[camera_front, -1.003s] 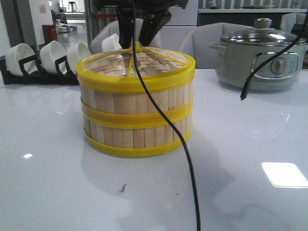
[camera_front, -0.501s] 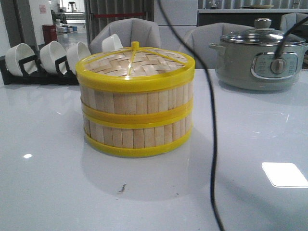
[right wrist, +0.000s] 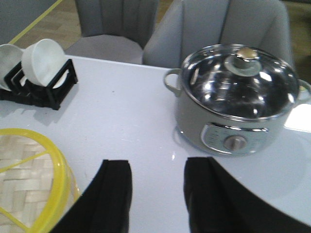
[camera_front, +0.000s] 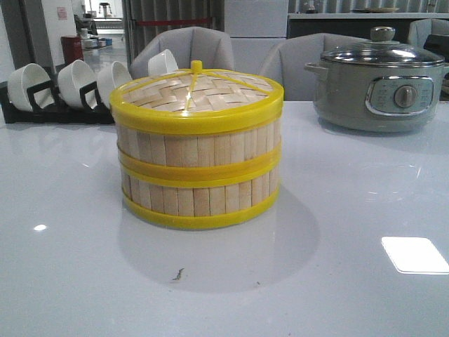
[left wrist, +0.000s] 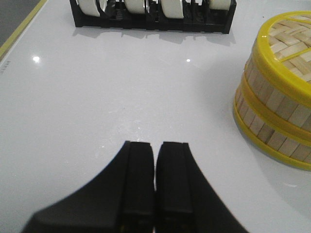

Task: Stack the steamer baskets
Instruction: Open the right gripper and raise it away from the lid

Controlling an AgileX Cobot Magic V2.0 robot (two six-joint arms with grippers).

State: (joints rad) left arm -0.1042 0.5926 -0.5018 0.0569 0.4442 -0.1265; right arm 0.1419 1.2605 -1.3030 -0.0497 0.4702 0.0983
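Note:
Two steamer baskets stand stacked on the white table, the upper basket (camera_front: 200,144) on the lower basket (camera_front: 200,198). The woven lid (camera_front: 200,91) with yellow rim and knob sits on top. The stack also shows in the left wrist view (left wrist: 274,104), and the lid's edge shows in the right wrist view (right wrist: 29,179). My left gripper (left wrist: 155,145) is shut and empty over bare table, apart from the stack. My right gripper (right wrist: 156,167) is open and empty, between the stack and the pot. Neither gripper shows in the front view.
A grey electric pot (camera_front: 379,88) with glass lid stands at the back right, also in the right wrist view (right wrist: 235,104). A black rack of white bowls (camera_front: 66,88) stands at the back left, also in the left wrist view (left wrist: 153,14). Grey chairs stand behind the table.
The arm above the lid and the black cable hanging in front of the stack have left the front view. The stack has not moved.

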